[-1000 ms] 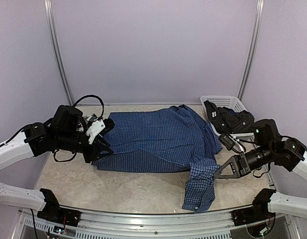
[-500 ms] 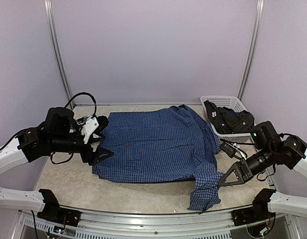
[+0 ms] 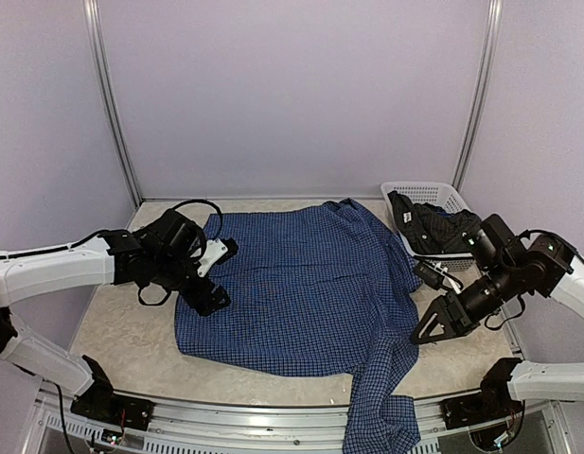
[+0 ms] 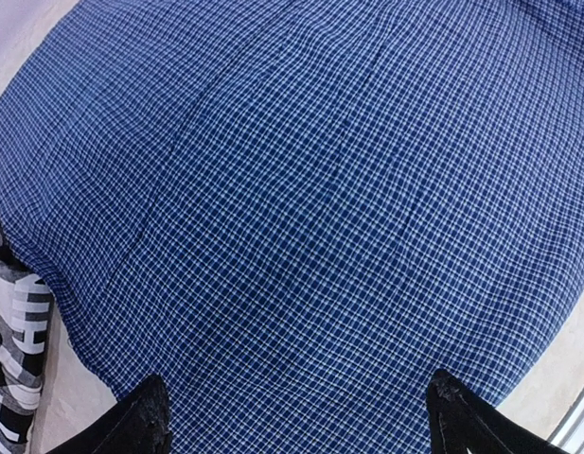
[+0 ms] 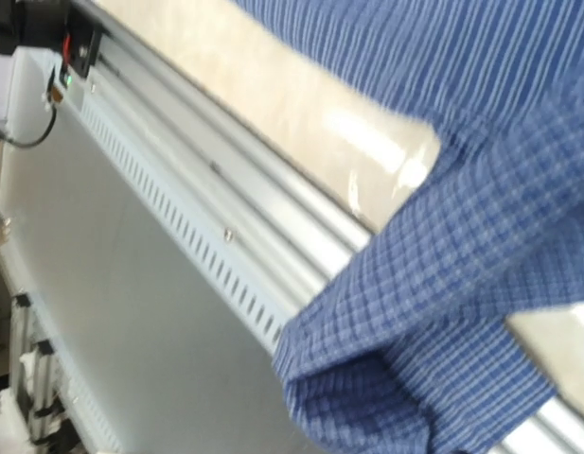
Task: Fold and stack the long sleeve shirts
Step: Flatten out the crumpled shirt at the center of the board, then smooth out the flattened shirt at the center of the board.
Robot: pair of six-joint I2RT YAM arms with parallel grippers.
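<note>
Blue shirt lies spread on the table, one sleeve hanging over the near edge; one plaid shirt peeks beside it, one basket holds dark cloth. Left gripper gapes empty over the blue shirt; right gripper, beside the sleeve, jaws impossible to read.

The blue checked shirt is soft, matt cloth, and so is the black-and-white plaid shirt. The counter is pale, smooth and shiny like stone. The basket is white plastic. The front rail is dull silver metal.
</note>
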